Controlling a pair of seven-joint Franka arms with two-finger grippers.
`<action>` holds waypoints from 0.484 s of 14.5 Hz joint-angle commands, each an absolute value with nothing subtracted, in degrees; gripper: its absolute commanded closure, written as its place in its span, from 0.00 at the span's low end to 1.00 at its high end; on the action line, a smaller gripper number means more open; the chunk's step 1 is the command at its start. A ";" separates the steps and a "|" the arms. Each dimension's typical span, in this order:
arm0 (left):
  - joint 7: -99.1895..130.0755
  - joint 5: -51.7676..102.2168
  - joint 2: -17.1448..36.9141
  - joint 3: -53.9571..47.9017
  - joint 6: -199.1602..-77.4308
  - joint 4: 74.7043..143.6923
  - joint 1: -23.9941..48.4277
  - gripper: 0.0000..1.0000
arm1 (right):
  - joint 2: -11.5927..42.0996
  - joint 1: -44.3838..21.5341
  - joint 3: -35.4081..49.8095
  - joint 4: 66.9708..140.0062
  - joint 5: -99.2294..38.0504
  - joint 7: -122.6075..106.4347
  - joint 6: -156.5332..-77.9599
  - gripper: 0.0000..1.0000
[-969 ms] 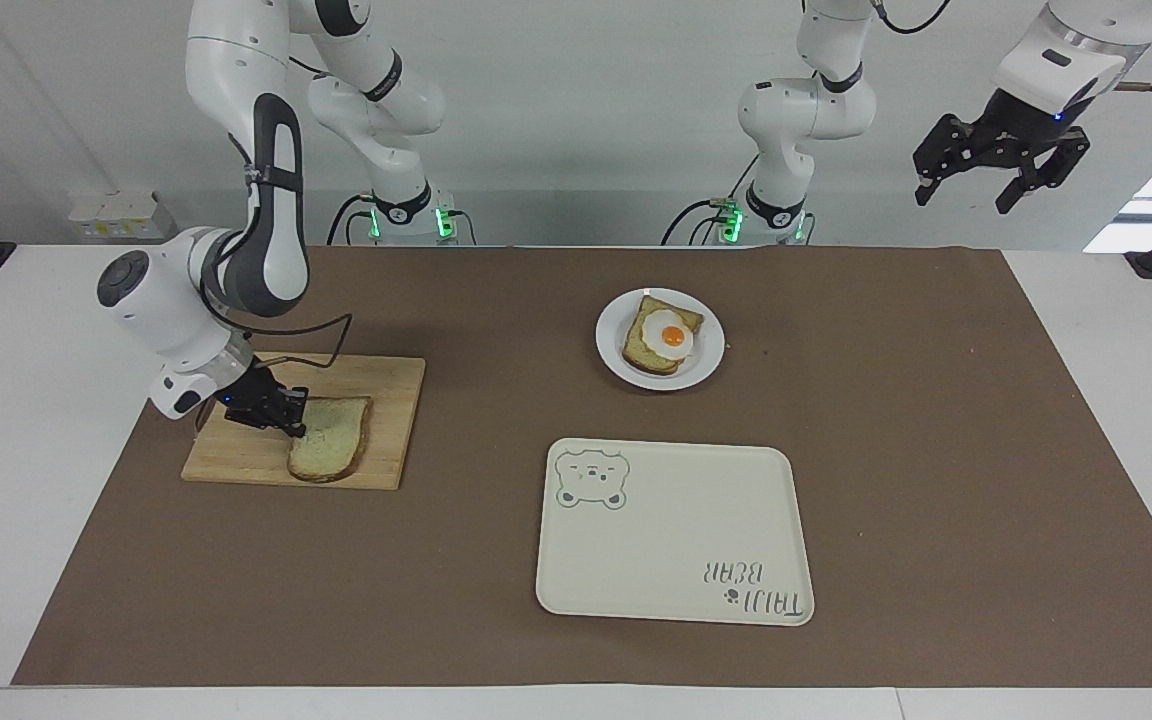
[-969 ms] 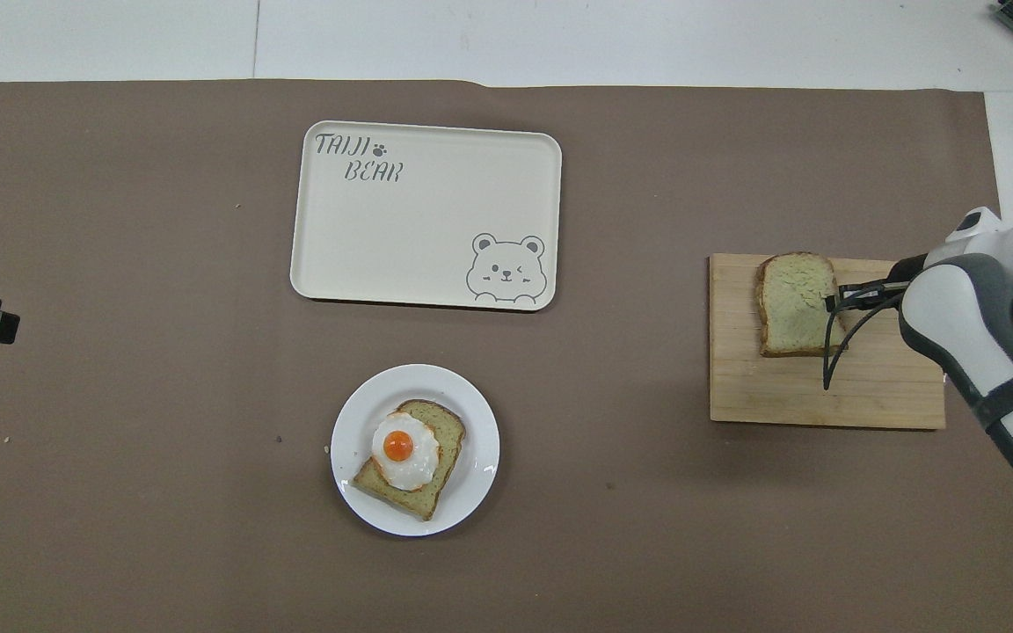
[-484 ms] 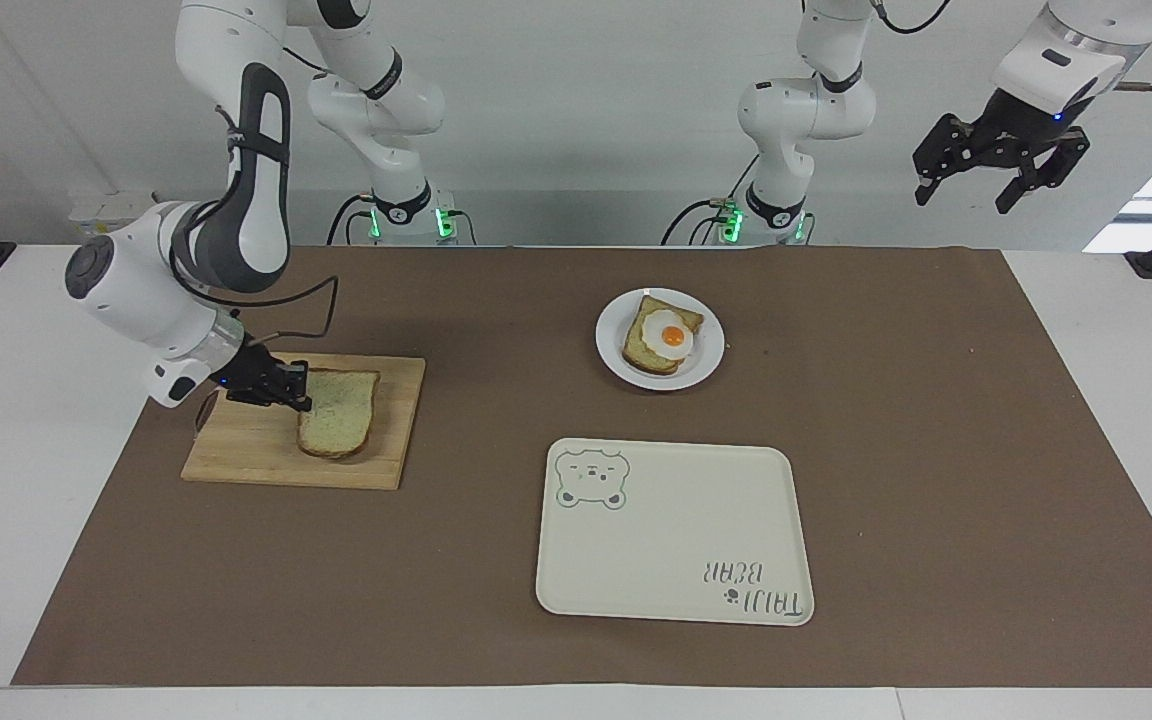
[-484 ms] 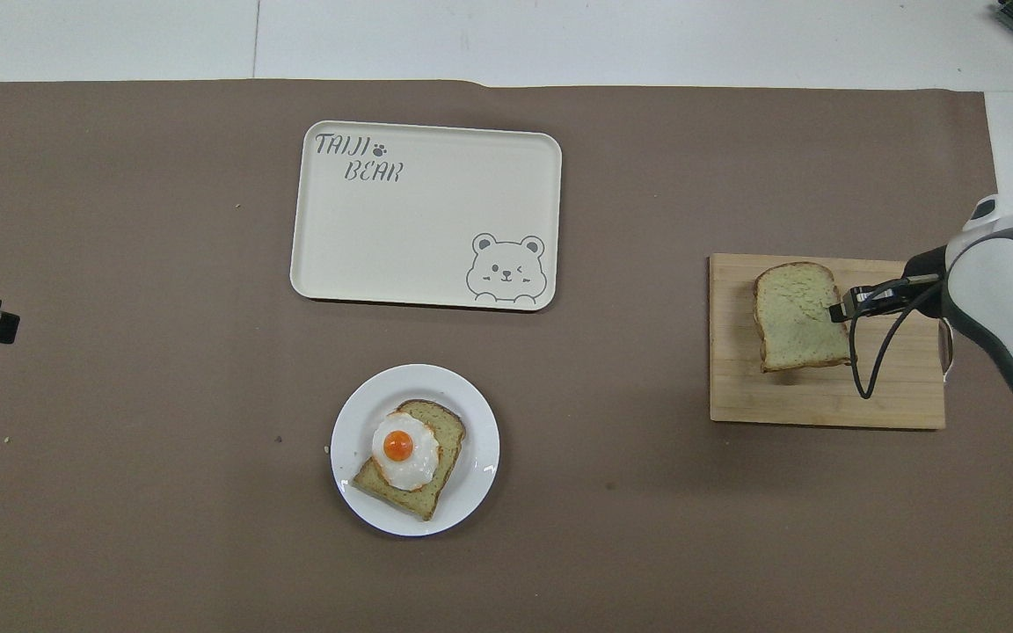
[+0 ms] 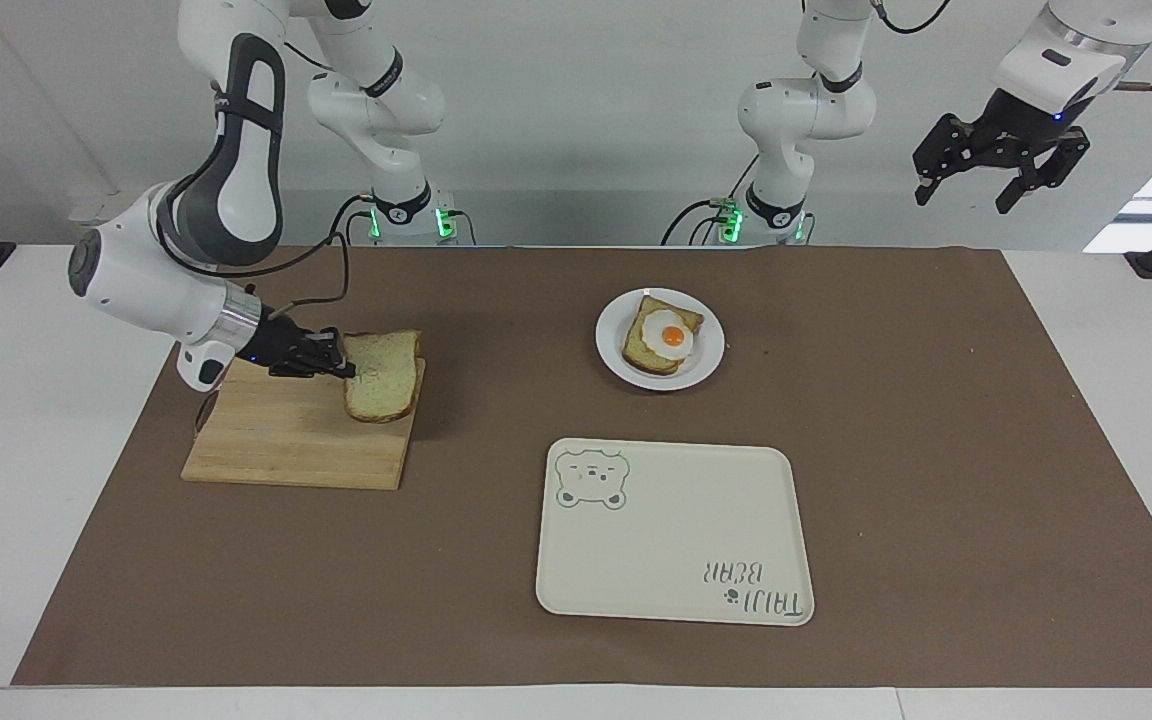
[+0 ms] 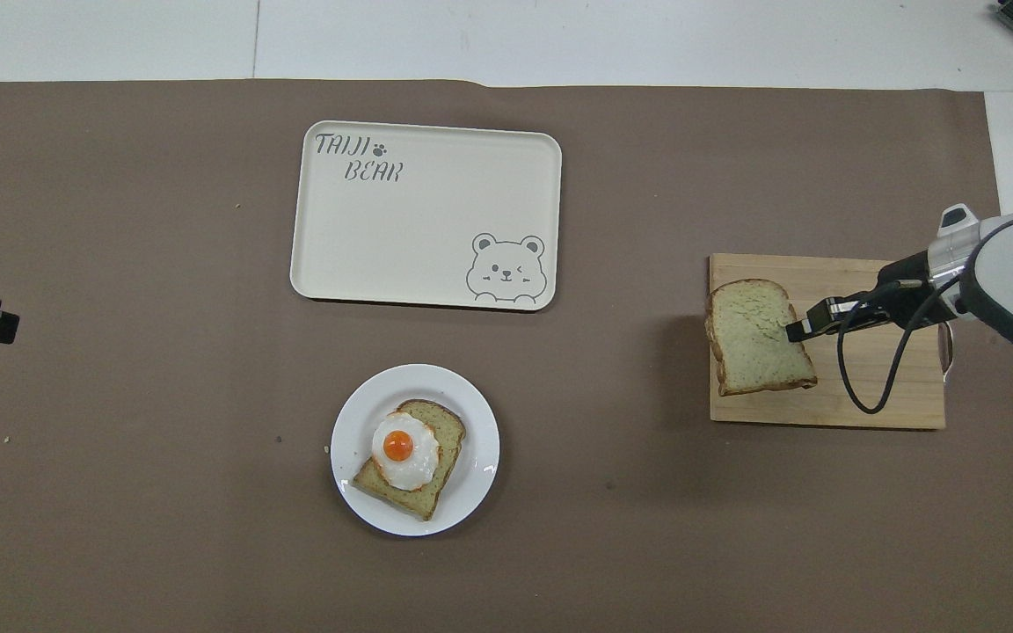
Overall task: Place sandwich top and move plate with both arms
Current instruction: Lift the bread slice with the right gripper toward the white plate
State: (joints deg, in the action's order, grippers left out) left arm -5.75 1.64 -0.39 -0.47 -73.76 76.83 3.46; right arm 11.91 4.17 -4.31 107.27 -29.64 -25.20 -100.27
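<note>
The sandwich top [image 5: 383,375] is a pale bread slice with a thin brown crust. My right gripper [image 5: 344,367] is shut on its edge and holds it in the air over the wooden cutting board's [image 5: 276,440] end toward the plate. It also shows in the overhead view [image 6: 757,338], with the right gripper [image 6: 792,332] beside it. The small white plate [image 5: 711,350] holds a toast slice with a fried egg [image 5: 671,335] and stands near the middle of the mat. My left gripper [image 5: 966,195] waits open, raised high past the left arm's end of the mat.
A cream tray with a bear drawing [image 5: 676,540] lies farther from the robots than the plate [image 6: 478,457]; it shows in the overhead view too [image 6: 419,229]. The cutting board [image 6: 876,396] lies at the right arm's end. A brown mat covers the table.
My right gripper has lifted the bread slice off the cutting board and carried it toward the plate's end of the board. The left arm has not moved.
</note>
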 commanded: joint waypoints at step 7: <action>-6.06 1.85 -1.85 -0.79 -74.18 78.57 2.90 0.00 | 10.81 -8.33 -4.13 108.28 -33.84 -14.96 -101.59 1.00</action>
State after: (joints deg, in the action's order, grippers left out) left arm -5.75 1.64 -0.40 -0.47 -73.76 76.83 3.46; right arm 11.90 -5.55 -4.08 107.33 -32.54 -18.37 -100.34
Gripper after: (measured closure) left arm 0.000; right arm 0.947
